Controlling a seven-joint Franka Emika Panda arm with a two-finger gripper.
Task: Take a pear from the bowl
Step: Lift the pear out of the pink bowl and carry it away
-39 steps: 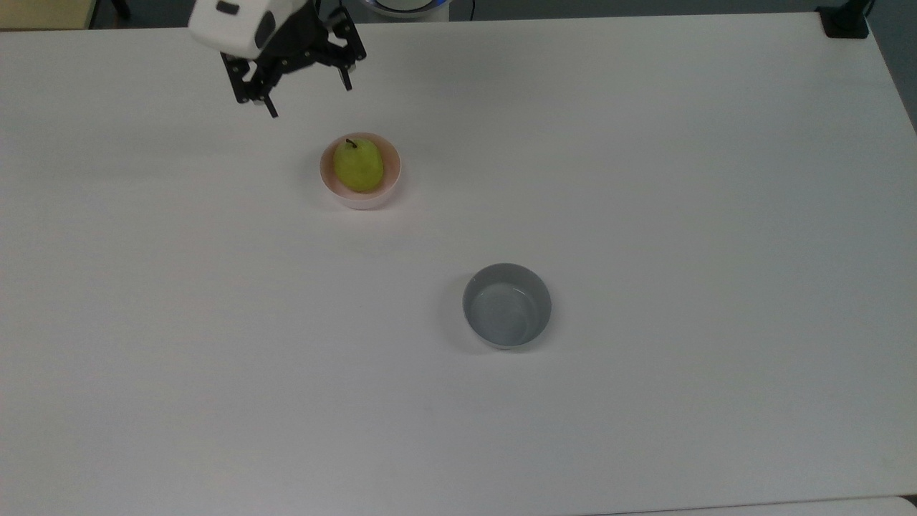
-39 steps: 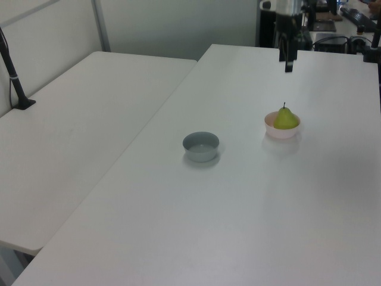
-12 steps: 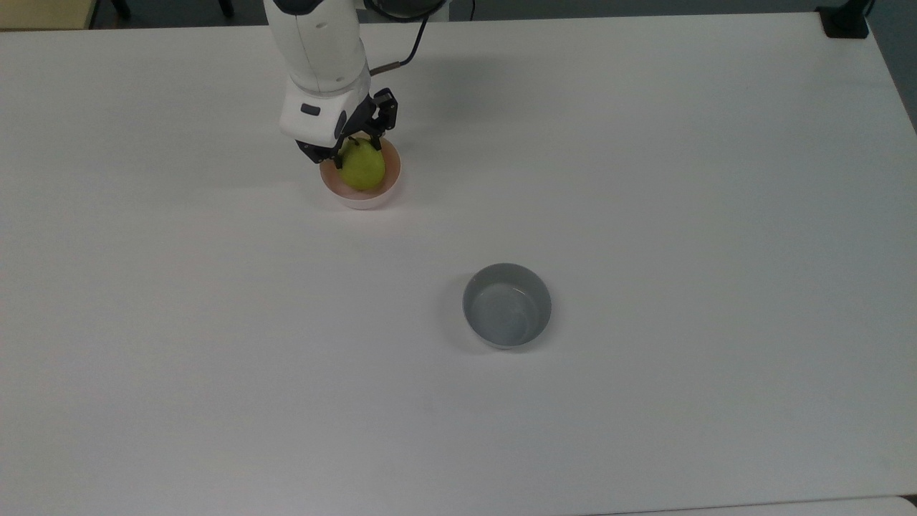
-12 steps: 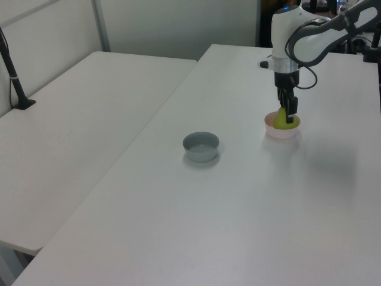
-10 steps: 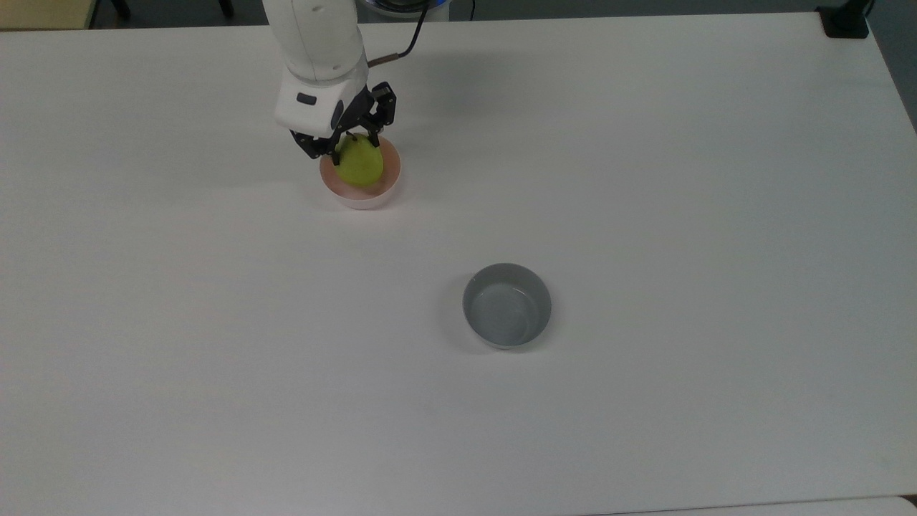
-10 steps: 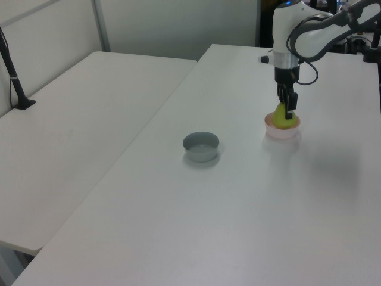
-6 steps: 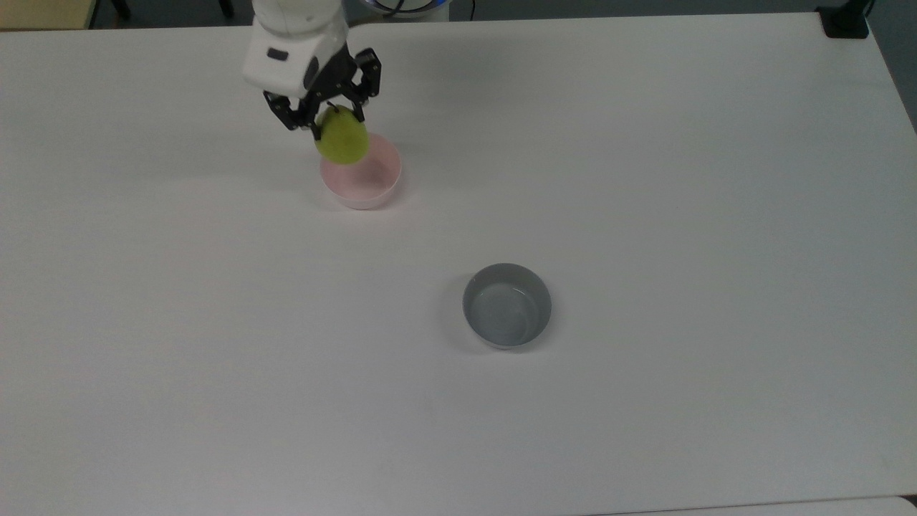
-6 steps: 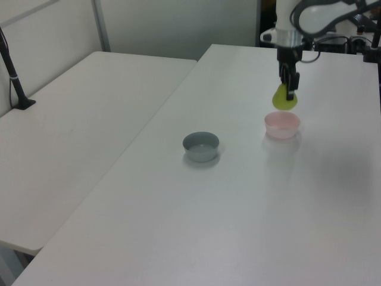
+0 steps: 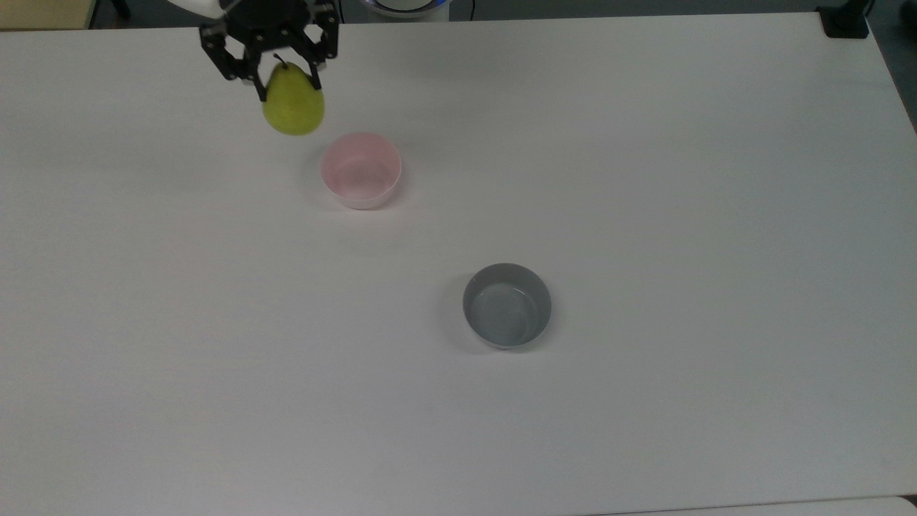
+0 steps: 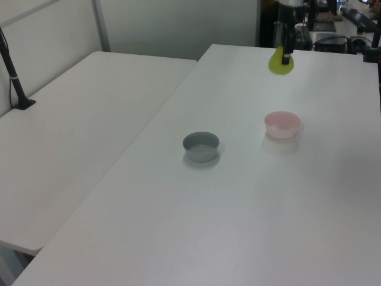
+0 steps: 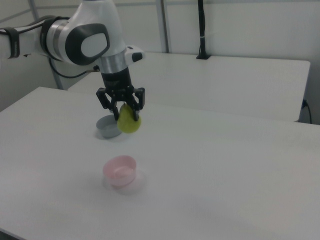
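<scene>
The gripper (image 9: 284, 77) is clamped on the narrow upper end of the pear (image 9: 294, 106), which hangs stem-up in the air, well clear of the pale pink bowl (image 9: 360, 170) and off to the top view's upper left of it; the right view shows the fruit (image 11: 129, 120) dangling above the white table (image 11: 210, 170) with the bowl (image 11: 120, 170) empty below. The pear looks light and firm, but its smooth, tapering skin is probably slippery, and a hold so near the neck could let the heavier bottom swing or slide out; a grip lower, across the wider belly, would likely be surer. A grey bowl (image 9: 507, 306) sits apart. No brand, label or writing can be read anywhere.
</scene>
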